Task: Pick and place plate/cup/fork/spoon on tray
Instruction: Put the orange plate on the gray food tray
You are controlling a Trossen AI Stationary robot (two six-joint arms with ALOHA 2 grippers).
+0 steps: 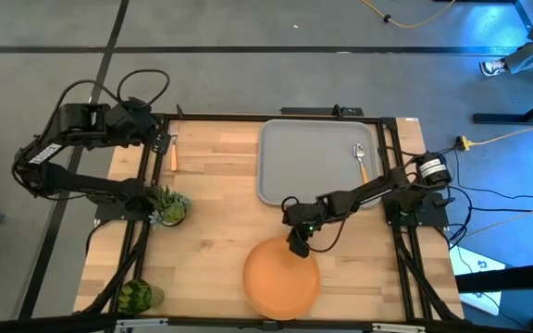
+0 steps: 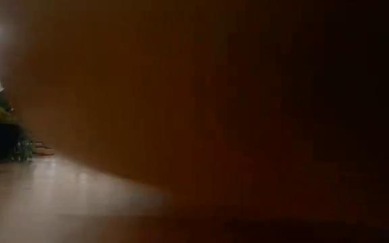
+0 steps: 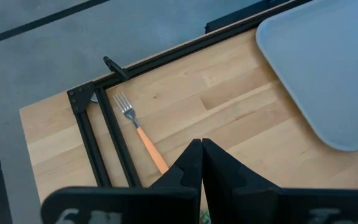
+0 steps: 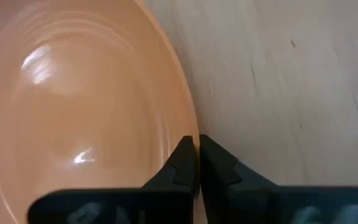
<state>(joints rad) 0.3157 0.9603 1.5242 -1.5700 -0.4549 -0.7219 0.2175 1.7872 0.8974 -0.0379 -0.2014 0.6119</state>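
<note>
The right gripper [image 4: 194, 155] is pinched on the far rim of the orange plate [image 1: 281, 276], which lies on the bare wood below the grey tray [image 1: 315, 159]. So thin an edge hold could let the plate tilt or slip free when lifted. The left gripper [image 3: 201, 158], clamped shut and empty, waits above the fork [image 3: 140, 132].

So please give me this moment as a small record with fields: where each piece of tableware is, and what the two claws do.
plate: on the wooden table, near front edge, outside the tray
right claw: shut on the plate rim
tray: at the back of the table
spoon: on the tray, near its right side
fork: on the table, left of the tray
cup: front left corner of the table
left claw: shut, empty, above the fork's handle
</note>
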